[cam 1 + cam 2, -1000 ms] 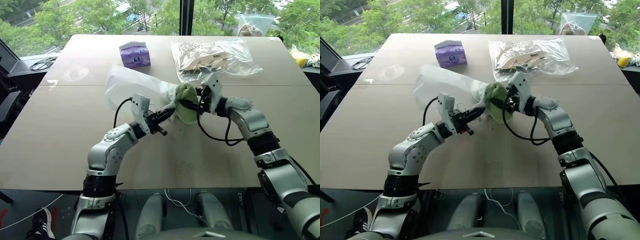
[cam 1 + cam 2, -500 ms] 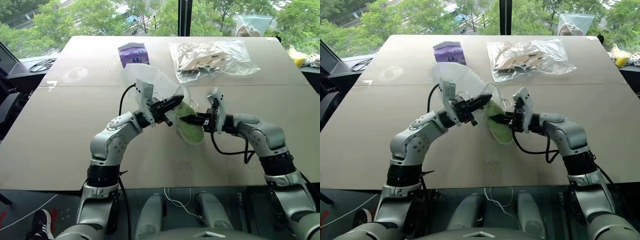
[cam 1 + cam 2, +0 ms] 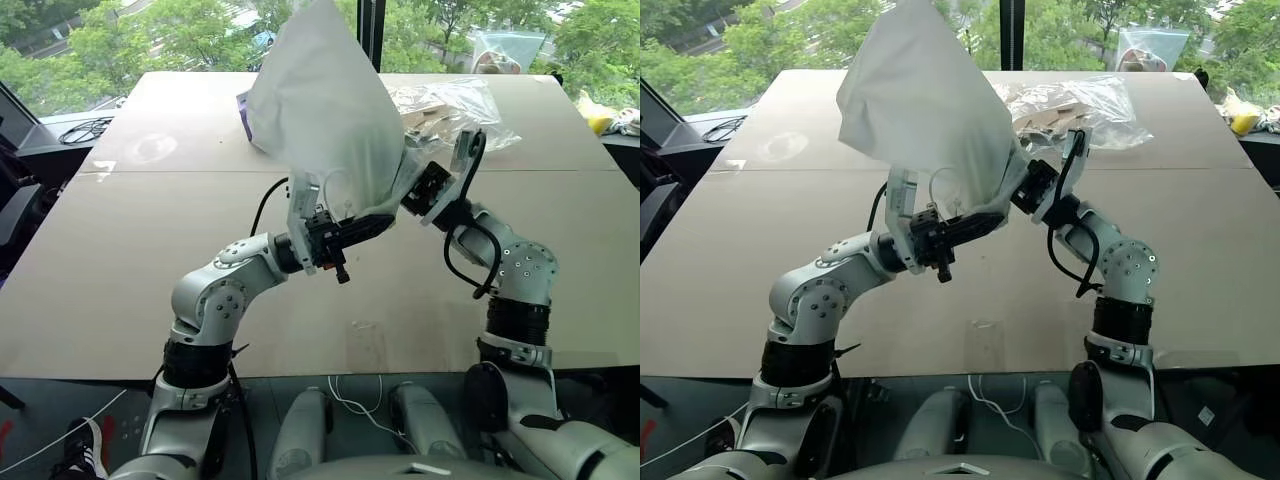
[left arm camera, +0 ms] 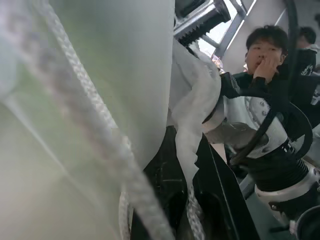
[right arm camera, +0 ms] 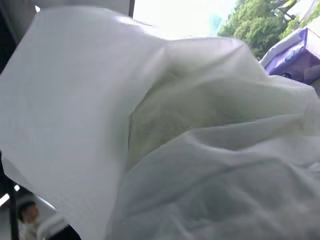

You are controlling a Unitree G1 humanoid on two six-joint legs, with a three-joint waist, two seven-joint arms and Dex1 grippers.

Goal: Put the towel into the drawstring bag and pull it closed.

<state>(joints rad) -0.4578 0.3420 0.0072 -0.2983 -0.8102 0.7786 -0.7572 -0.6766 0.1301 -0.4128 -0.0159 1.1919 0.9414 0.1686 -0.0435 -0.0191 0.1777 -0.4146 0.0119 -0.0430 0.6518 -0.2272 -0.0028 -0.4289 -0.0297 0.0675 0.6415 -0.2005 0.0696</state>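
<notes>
Since half a second ago, when the pale green fluffy terry towel hung out of the bag's mouth between the two grippers just above the middle of the tan table (image 3: 120, 250), the translucent white thin-fabric drawstring bag (image 3: 325, 120) has been swung up, so its closed end now stands high above the grippers with the mouth downward. No green hangs outside the bag any more; the right wrist view shows a pale greenish mass (image 5: 170, 115) through the fabric, so the towel seems to be inside, though it could slip back out of the downturned mouth. Closing remains to be done.

The left gripper (image 3: 370, 226) is clenched on the bag's rim, with the white cord drawstring (image 4: 85, 125) running beside its fingers. The right gripper (image 3: 418, 190) has narrowed almost fully and grips the towel inside the bag. Both hold the bag clear of the table, above its middle.
</notes>
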